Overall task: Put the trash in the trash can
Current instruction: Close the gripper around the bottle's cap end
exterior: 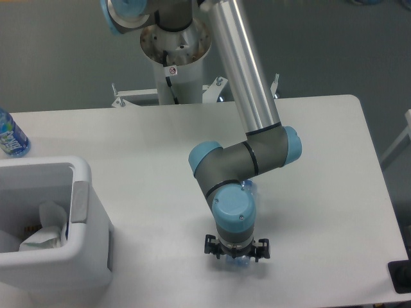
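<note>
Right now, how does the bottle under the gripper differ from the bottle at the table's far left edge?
The clear bottle lies flat under the arm, mostly hidden, with the gripper over its lower end; the labelled bottle stands apart from the arm. The clear bottle shows no label; the labelled bottle has a bright blue wrap. The clear bottle sits mid-table, far from the trash can; the labelled bottle is just behind the can. Both look plastic.

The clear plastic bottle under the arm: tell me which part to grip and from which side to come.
Grip the clear plastic bottle across its slim body, coming straight down from above. It lies flat on the table, one end showing past the wrist and the other under the gripper, so its narrow width suits the jaws. The arm hides the middle.
</note>
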`<move>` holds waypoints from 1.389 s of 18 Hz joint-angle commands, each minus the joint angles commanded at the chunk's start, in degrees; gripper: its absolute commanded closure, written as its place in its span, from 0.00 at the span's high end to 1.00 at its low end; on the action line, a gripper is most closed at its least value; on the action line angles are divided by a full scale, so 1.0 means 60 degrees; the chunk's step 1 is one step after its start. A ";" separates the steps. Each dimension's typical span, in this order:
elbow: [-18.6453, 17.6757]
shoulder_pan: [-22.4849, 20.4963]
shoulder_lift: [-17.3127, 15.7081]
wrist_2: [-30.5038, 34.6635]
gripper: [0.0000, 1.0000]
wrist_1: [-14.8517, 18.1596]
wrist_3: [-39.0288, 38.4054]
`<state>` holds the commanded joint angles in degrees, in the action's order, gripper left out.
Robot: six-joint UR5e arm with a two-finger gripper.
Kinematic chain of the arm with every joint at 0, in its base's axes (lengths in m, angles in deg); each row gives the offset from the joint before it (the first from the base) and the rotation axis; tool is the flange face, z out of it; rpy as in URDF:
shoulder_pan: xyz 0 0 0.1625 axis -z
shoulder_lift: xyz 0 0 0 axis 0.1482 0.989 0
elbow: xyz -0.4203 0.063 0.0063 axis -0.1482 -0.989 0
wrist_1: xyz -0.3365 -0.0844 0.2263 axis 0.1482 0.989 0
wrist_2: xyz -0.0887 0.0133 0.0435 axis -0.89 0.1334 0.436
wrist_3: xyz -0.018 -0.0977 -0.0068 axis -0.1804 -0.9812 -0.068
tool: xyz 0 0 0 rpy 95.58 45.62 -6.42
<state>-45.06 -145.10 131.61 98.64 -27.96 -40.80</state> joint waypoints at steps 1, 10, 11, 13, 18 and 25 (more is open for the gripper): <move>0.0000 0.0000 0.0000 0.0000 0.93 0.0000 0.0000; 0.0000 0.0000 -0.0029 0.0015 0.72 0.0015 0.0029; -0.0014 0.0000 -0.0029 0.0015 0.70 0.0015 0.0073; -0.0015 0.0000 -0.0044 0.0015 0.67 0.0015 0.0073; -0.0029 0.0000 -0.0117 0.0015 0.62 0.0015 0.0277; -0.0029 0.0000 -0.0293 0.0000 0.49 0.0029 0.0337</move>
<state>-45.24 -145.10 129.85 98.64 -27.79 -38.78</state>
